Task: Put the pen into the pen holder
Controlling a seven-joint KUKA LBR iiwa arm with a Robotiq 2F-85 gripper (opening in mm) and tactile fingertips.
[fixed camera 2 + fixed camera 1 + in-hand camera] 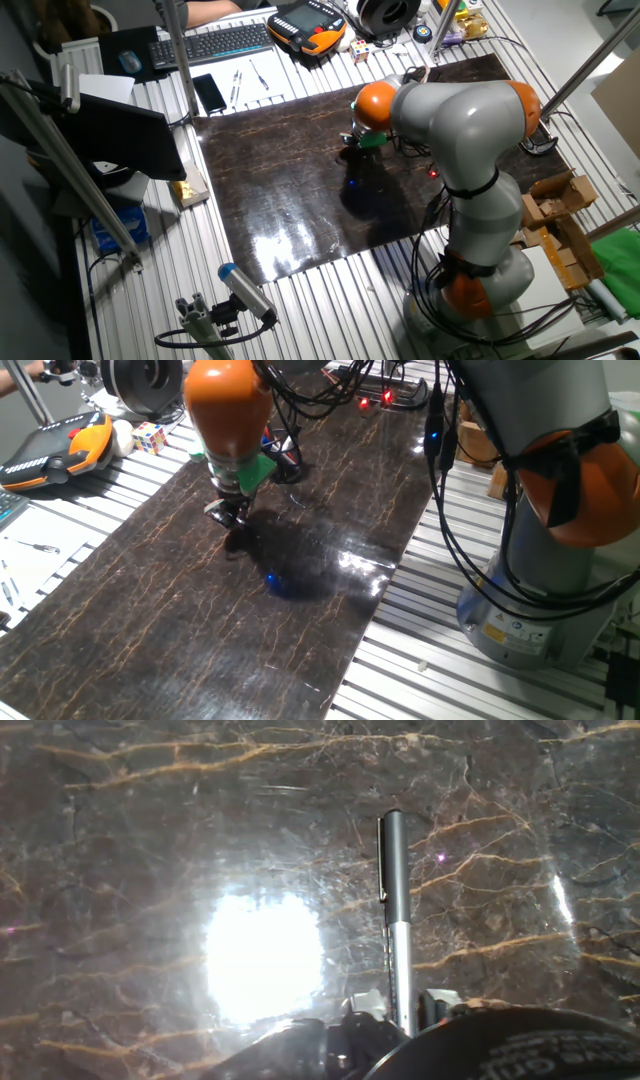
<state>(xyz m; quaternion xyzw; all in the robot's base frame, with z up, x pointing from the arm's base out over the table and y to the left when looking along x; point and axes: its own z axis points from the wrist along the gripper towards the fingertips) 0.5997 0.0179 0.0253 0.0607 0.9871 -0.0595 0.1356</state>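
In the hand view the pen (396,920) runs from between my fingertips out toward the dark marble table top (150,840). Its black clipped end is farthest and its silvery part is nearest the fingers. My gripper (395,1020) is closing on it. The gripper's own black, lettered housing fills the bottom right corner of that view, close beside the fingers. In one fixed view the gripper (230,518) hangs low over the left middle of the table, with a dark shape (238,543) just under it. In the other fixed view the gripper (356,140) shows small.
A teach pendant (55,448) and a Rubik's cube (150,436) lie off the mat's far left corner. Cables (300,420) trail onto the mat behind the hand. A keyboard (210,42) and phone (209,92) lie beyond the mat. The robot base (540,560) stands to the right.
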